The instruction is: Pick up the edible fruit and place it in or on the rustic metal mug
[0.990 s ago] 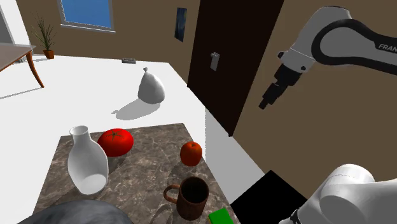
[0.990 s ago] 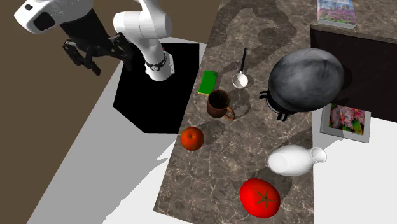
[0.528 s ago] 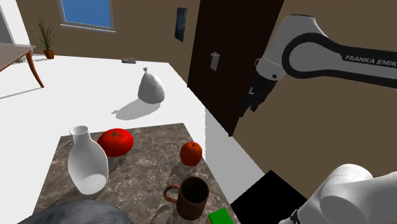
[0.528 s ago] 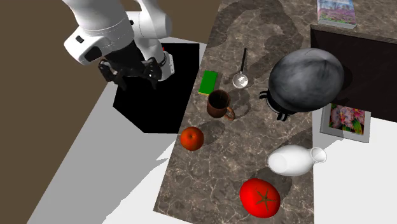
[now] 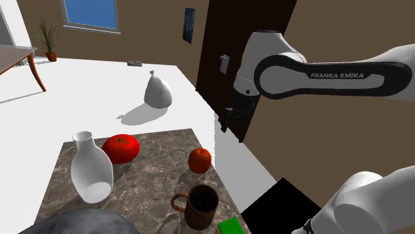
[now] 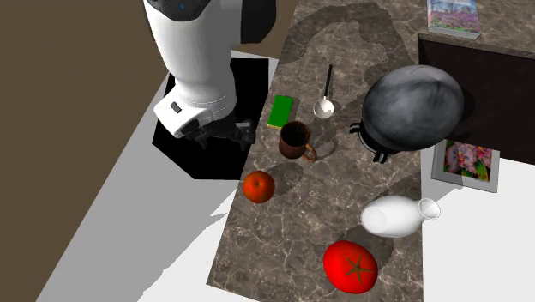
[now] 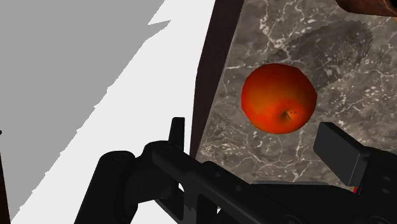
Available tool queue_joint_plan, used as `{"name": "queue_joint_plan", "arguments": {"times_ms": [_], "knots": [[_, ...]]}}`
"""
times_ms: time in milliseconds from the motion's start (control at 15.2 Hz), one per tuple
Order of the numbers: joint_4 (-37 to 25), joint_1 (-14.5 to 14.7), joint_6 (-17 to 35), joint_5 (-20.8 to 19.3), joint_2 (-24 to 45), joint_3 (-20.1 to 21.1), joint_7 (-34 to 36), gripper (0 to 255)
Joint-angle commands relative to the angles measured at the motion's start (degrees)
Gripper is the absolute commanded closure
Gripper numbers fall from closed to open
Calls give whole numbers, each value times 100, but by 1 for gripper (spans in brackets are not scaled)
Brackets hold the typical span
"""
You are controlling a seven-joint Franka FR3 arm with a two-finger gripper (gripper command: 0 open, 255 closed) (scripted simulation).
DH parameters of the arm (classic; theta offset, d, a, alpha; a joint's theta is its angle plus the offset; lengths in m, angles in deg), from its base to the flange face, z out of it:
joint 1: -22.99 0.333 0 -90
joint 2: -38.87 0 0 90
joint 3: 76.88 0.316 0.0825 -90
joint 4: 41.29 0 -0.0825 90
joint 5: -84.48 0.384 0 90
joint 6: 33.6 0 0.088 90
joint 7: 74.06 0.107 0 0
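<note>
- Jaws apart, nothing betw. them, up in the air off the tabletop (image 5: 156,174) edge.
- Red-orange apple (image 7: 278,97) sits on the marbled tabletop nr that edge, ahead of the jaws, untouched.
- Brown mug (image 5: 200,207) stands upright nr the apple but apart from it, handle twd the shoulder view's left.
- Big red tomato (image 5: 120,148) & upright white vase (image 5: 91,173) sit further along the tabletop.
</note>
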Motion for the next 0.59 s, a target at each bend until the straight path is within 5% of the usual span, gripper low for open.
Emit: {"name": "queue_joint_plan", "arguments": {"times_ms": [0, 528], "knots": [[-232, -45, 157, -134, 493, 273, 442, 0], [-1394, -28, 325, -1095, 2468, 1009, 2196, 0]]}}
